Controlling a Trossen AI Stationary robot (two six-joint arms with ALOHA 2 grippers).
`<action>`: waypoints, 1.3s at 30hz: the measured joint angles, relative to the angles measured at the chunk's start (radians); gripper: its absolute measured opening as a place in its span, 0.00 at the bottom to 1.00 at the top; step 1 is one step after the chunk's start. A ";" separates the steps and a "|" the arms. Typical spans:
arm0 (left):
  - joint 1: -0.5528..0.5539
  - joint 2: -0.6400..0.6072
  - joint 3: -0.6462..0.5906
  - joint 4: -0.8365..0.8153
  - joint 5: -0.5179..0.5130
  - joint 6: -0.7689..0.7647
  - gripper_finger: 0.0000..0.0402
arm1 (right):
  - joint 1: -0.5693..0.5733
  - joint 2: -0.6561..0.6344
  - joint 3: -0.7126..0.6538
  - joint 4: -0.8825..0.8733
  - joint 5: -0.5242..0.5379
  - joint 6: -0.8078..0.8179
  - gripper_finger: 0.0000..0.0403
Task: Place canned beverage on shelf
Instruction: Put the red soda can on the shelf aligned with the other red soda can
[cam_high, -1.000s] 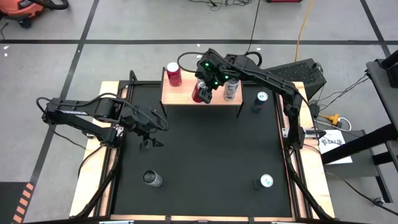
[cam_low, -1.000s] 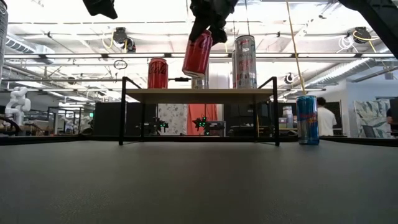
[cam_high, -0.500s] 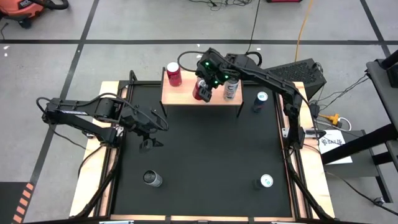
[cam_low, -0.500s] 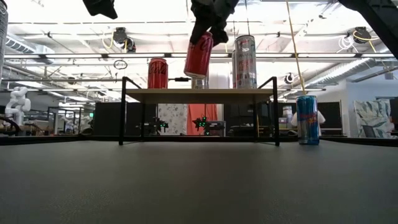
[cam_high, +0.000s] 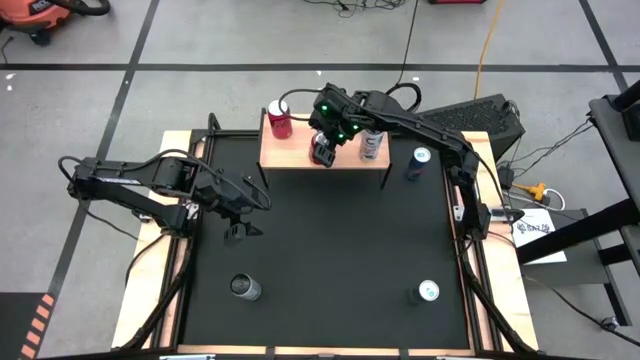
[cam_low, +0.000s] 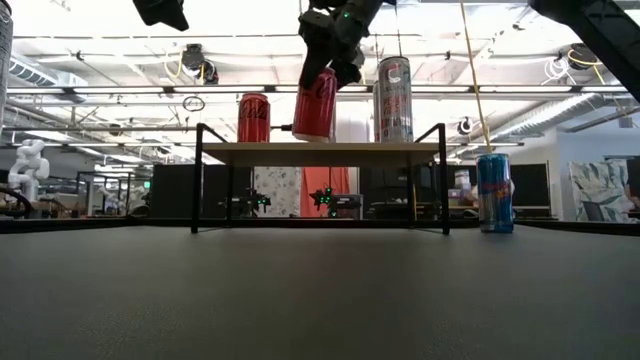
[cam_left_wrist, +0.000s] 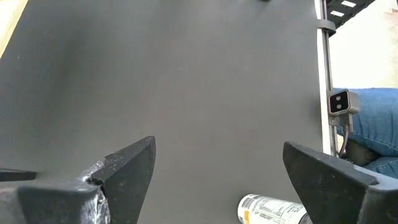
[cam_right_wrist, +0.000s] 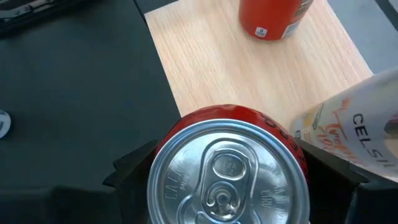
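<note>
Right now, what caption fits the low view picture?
Right gripper sets a red can on the wooden shelf, between another red can and a tall silver can.

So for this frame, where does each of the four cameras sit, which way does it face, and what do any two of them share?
High view: overhead, looking straight down; both arms, the shelf and black mat.
Low view: mat level, looking across at the shelf; the right end effector comes from above.
Left wrist view: looks past the left end effector, open, at mat and an upright can.
Right wrist view: looks down past its fingers onto the red can.
Shared: high, low and right wrist all show that red can on the shelf.
</note>
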 joint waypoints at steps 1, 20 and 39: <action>0.000 0.000 0.000 0.000 0.000 0.000 0.88 | -0.002 0.000 0.000 0.001 0.000 0.000 0.72; 0.000 0.000 0.000 0.000 0.000 -0.001 0.88 | -0.004 0.010 0.001 -0.020 -0.007 -0.005 0.76; 0.000 0.000 0.000 0.000 0.000 -0.002 0.88 | -0.005 0.009 0.001 0.025 0.127 -0.024 0.89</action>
